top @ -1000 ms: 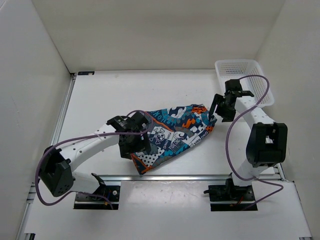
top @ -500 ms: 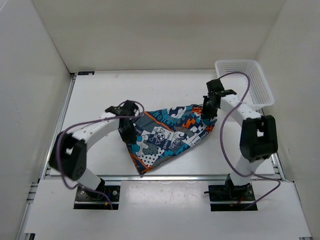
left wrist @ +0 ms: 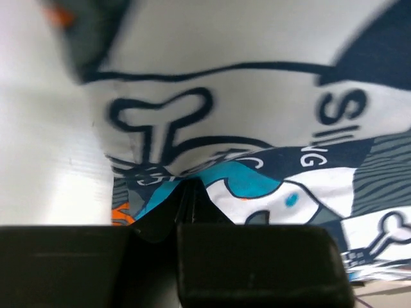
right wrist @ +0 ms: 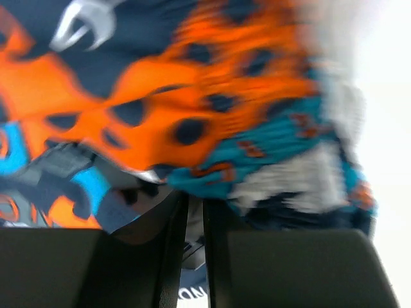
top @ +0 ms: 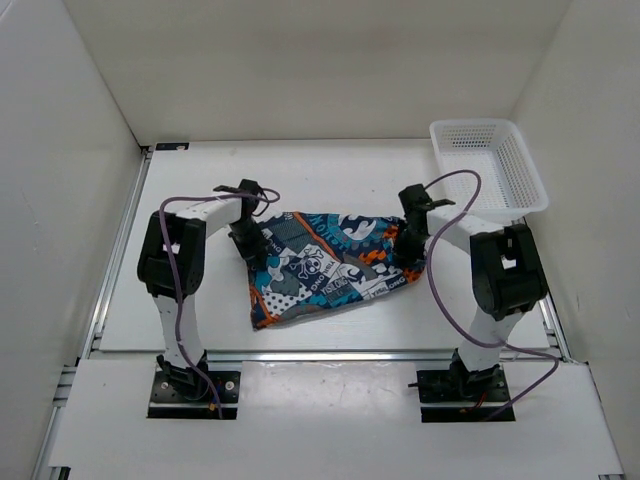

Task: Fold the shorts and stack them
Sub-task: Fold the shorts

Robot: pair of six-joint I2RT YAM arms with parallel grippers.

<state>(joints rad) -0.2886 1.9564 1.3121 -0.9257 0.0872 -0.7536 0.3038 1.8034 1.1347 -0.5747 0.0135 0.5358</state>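
The shorts (top: 325,265), in a comic print of teal, orange, navy and white, lie stretched across the middle of the table. My left gripper (top: 248,240) is shut on their upper left corner, and its wrist view is filled with printed cloth (left wrist: 257,128) pinched at the jaw tips (left wrist: 186,189). At the right end my right gripper (top: 408,248) is shut on the fabric. There orange and teal cloth (right wrist: 192,115) bunches over the nearly closed jaws (right wrist: 194,212). The lower left part of the shorts hangs down toward the table's near edge.
A white plastic mesh basket (top: 490,165) stands at the back right corner. White walls enclose the table on three sides. A metal rail (top: 330,353) runs along the near edge, in front of both arm bases.
Both grippers have closed on the shorts. The left one pulled its end to the left, the right one moved left, and the cloth is now drawn out between them.
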